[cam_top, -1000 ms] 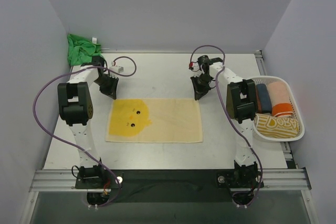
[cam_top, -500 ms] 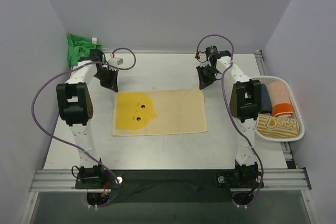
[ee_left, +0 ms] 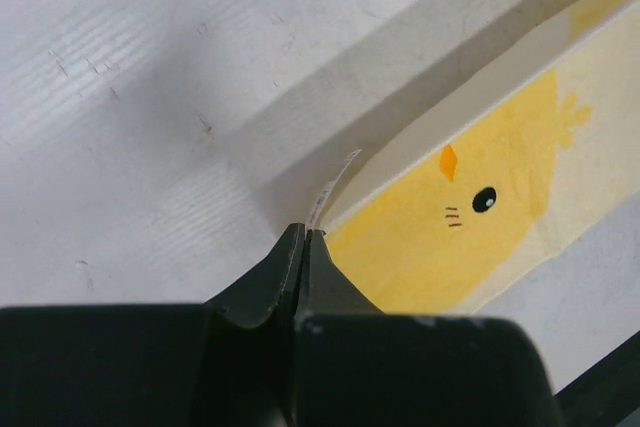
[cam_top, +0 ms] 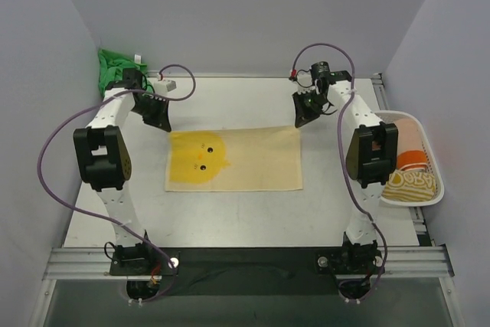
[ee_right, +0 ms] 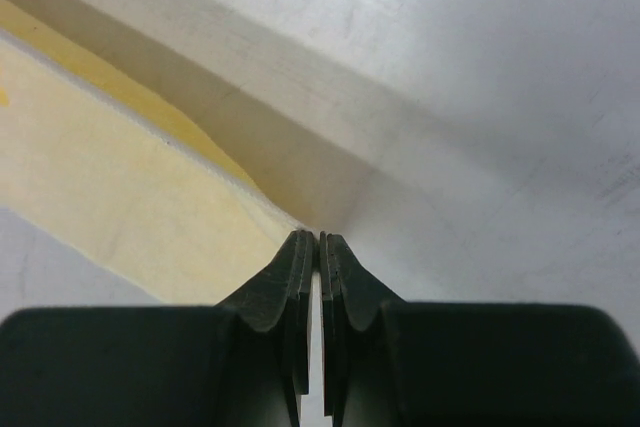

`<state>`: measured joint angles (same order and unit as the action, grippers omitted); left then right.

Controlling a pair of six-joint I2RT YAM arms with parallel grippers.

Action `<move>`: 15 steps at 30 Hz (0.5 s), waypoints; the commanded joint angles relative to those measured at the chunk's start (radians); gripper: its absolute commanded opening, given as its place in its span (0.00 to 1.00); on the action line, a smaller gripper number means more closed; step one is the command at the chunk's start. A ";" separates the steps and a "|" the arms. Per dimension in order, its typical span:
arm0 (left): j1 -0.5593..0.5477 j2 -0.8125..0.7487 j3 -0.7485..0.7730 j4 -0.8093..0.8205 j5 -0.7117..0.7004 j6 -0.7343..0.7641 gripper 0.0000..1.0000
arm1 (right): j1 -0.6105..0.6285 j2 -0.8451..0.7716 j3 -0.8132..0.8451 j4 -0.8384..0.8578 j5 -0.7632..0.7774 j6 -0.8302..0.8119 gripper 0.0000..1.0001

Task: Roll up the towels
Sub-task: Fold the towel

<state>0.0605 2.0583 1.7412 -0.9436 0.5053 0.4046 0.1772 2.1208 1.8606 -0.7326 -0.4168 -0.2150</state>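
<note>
The pale yellow towel (cam_top: 235, 160), with a chick face at its left end, is spread out mid-table, its far edge held up off the table. My left gripper (cam_top: 163, 125) is shut on its far left corner; in the left wrist view (ee_left: 305, 234) the jaws pinch the towel (ee_left: 470, 217) by its white tag. My right gripper (cam_top: 299, 122) is shut on the far right corner; in the right wrist view (ee_right: 318, 239) the corner of the towel (ee_right: 150, 207) is lifted between the jaws. The green towel (cam_top: 116, 70) lies crumpled in the far left corner, its white tag up.
A white slatted basket (cam_top: 438, 195) stands at the right table edge with rolled towels in it, partly hidden by my right arm. Purple cables loop above both arms. Walls close in the table on three sides.
Both grippers have moved toward the far side of the table, lifting the yellow towel's far edge with them. The towel has shifted away and slightly right.
</note>
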 commanded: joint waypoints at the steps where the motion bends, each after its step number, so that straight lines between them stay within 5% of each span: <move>1: 0.016 -0.134 -0.067 -0.034 0.048 0.085 0.00 | -0.005 -0.148 -0.079 -0.060 -0.056 -0.061 0.00; 15: 0.036 -0.299 -0.310 -0.213 0.032 0.306 0.00 | 0.022 -0.303 -0.400 -0.143 -0.146 -0.098 0.00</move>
<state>0.0822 1.8091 1.4612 -1.0870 0.5282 0.6292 0.1860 1.8999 1.5112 -0.7990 -0.5301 -0.2871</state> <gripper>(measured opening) 0.026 0.044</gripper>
